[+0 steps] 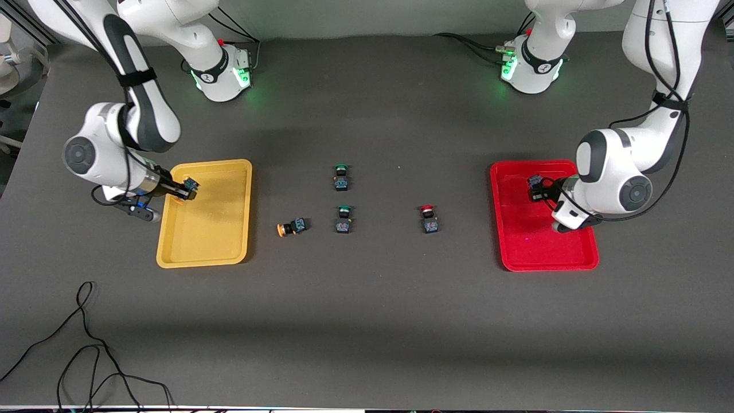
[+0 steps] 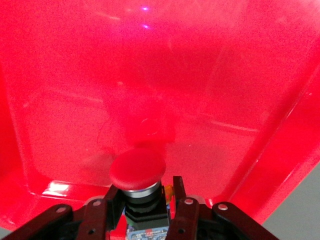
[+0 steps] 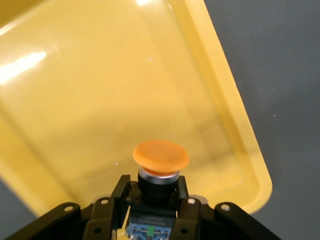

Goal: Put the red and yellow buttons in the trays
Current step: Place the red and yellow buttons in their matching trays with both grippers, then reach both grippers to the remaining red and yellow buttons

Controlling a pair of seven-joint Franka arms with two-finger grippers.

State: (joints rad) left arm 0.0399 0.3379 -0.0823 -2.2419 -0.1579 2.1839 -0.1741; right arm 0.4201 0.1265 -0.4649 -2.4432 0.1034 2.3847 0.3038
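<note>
Red-capped and caught between the fingers of the left gripper, one button hangs over the red tray, cap pointing to the side; the front view shows this gripper over the part of the red tray farther from the front camera. Orange-capped, a second held button sits clamped in the right gripper above the yellow tray, and in the front view that gripper is over the yellow tray by its rim at the right arm's end of the table. Two more task buttons lie on the dark table between the trays: an orange one tipped on its side just beside the yellow tray, and a red one lying on its side nearer the red tray. Between these two lies a green-capped switch, with another green-capped switch farther from the front camera than it. Both trays rest flat on the table, well apart, each toward its own arm's end. A loose black cable curls on the table nearest the front camera, at the right arm's end.
</note>
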